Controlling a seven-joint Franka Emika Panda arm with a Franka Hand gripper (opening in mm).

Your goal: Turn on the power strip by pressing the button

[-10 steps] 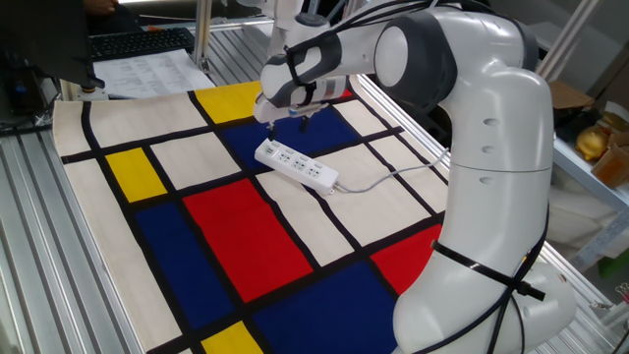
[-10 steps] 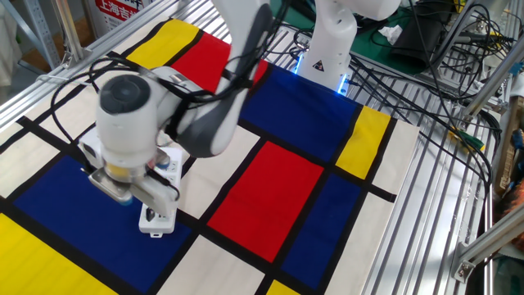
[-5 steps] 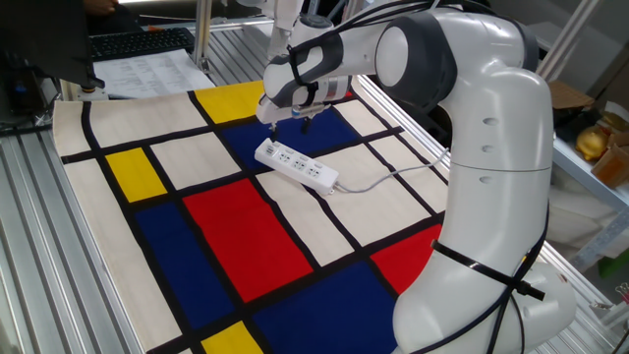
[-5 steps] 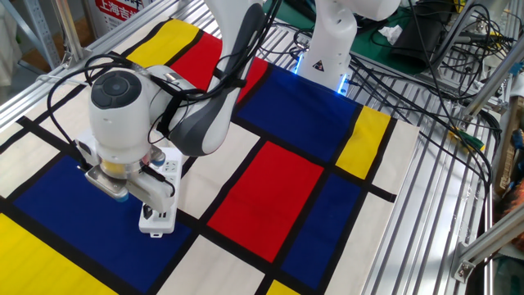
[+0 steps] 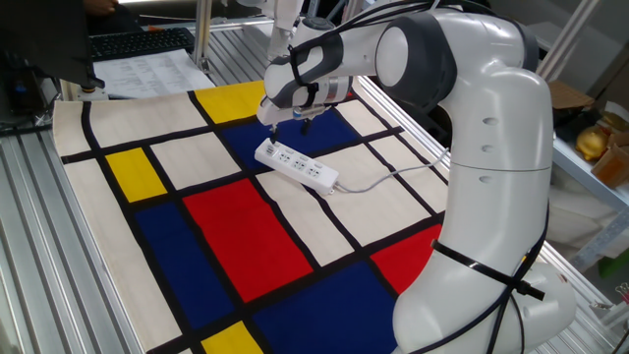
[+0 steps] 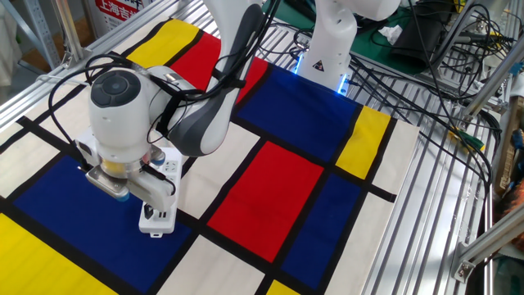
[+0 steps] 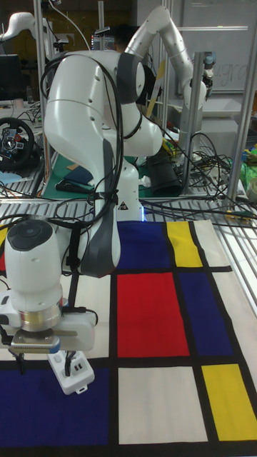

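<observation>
The white power strip point(image 5: 295, 166) lies on the colour-block cloth, its pale cord point(image 5: 393, 174) trailing right. My gripper point(image 5: 287, 123) hangs just above the strip's far-left end, and its two dark fingertips show a gap between them with nothing held. In the other fixed view the hand point(image 6: 123, 190) covers part of the power strip point(image 6: 157, 218), leaving the near end and the right side with its sockets showing. The tall view shows the gripper point(image 7: 44, 360) beside the power strip's end point(image 7: 76, 372). I cannot make out the button in any view.
A keyboard point(image 5: 138, 41) and papers point(image 5: 147, 71) lie past the cloth's far-left edge. The arm's base point(image 6: 327, 49) stands at the cloth's edge beside a tangle of cables point(image 6: 426, 65). Slotted metal rails point(image 6: 442, 188) border the cloth.
The gripper has shifted slightly over the strip's end during the first half second, then held still. The strip has not moved.
</observation>
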